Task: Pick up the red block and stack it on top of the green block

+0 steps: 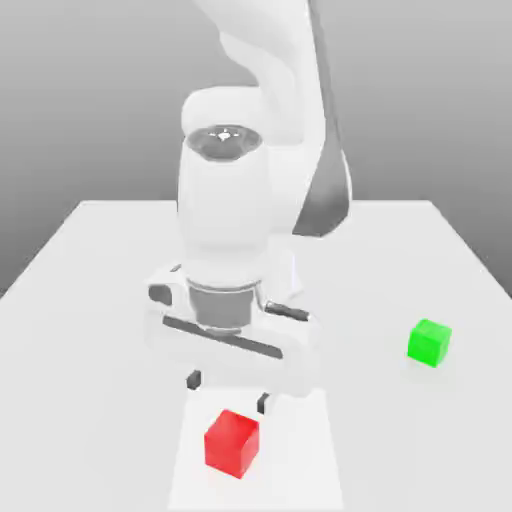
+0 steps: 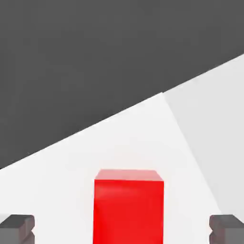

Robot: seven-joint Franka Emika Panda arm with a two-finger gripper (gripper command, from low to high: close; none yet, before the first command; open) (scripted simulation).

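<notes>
Red block, plain & bright, sat nearest the ext. view's camera, below the claw of a white robot arm. Claw stood wide open, its two dark-tipped fingers well apart, w/ nothing gripped btwn them & neither block touched. Seen from the hand view, the block lay btwn the lines of the two fingertips, w/ a gap on each side. One flat face of the cube showed full on in that view, plus a thin, paler strip of a 2nd face along its edge.

Under the claw, & under the block too, was a bright white rect. patch on the pale gray table. Green block, a small plain cube, rested on the tabletop off the patch, well apart from the claw toward the ext. view's rt. & farther from that camera than the red one. Arm rose above the claw, its white links reaching the top of the ext. view. Past the table's edge, the hand view took in a dark gray area, at the side of the patch away from the claw.
</notes>
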